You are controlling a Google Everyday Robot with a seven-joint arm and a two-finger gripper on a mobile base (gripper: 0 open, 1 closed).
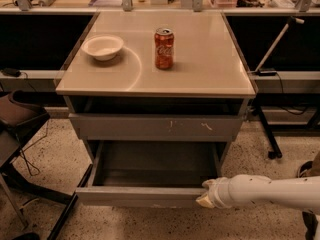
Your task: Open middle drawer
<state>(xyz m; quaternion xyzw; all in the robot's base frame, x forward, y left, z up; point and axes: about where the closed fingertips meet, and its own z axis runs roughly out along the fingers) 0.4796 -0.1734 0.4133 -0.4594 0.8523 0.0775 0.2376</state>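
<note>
at the right end of the middle drawer (142, 196) front edge, gripper (205, 200) sits against it; grip state can't be told. drawer stands well out, inside exposed. opening looks essentially done, only release left.

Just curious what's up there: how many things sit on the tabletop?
2: a white bowl at left, a red can near centre. The gripper is below, at the front right end of the open middle drawer.

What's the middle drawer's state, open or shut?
Open: the middle drawer is pulled out, interior showing, end effector at its front's right end.
</note>
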